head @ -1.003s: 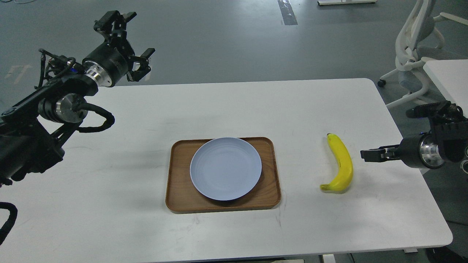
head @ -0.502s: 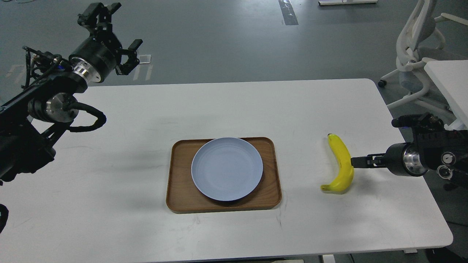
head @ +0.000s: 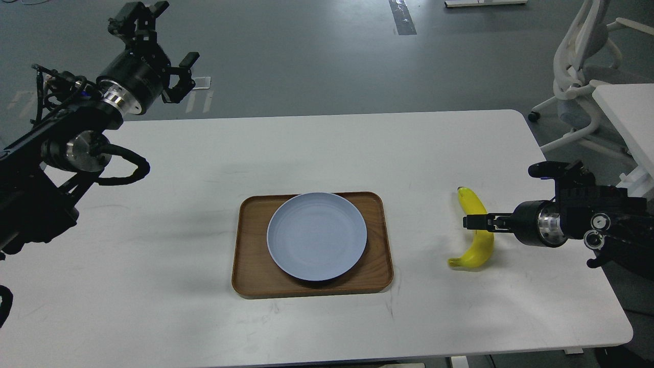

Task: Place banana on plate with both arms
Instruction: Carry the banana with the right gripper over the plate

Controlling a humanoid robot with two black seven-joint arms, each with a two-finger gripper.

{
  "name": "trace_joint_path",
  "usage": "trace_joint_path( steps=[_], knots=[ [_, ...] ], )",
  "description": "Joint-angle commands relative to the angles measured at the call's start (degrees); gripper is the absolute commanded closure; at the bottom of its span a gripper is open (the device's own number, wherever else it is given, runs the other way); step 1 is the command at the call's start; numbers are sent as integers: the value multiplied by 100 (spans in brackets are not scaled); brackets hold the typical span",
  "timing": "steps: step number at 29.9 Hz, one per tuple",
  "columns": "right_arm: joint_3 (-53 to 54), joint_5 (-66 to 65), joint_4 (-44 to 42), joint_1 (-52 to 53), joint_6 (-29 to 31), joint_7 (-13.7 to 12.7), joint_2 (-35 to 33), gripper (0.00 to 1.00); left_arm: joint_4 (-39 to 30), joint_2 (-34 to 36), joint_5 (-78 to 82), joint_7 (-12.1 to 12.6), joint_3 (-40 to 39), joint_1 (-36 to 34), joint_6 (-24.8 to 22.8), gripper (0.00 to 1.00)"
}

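At table right, right gripper [head: 472,222] reaches steeply down over banana [head: 477,248] middle; finger spread unclear. Left gripper [head: 161,41] raised beyond far-left edge, fingers spread.

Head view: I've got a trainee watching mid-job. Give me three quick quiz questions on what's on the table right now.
1. True or false: the banana lies on the plate.
2. What does the plate rest on?
3. Which end effector is at the banana: A left, B right?

Key:
1. False; it lies on the white table, right of the wooden tray.
2. The wooden tray.
3. B; whether it grips the banana cannot be told.
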Motion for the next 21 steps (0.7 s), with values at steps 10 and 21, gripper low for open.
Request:
trace_joint_path(
  steps=[10,21],
  knots=[
    [-174,-11,-115,77,-233,37,74,99,18,26,7,-15,46,62,-20,1],
    [-227,-89,95,797,-551,791,118,100,18,26,7,-112,46,70,-20,1]
  ],
)
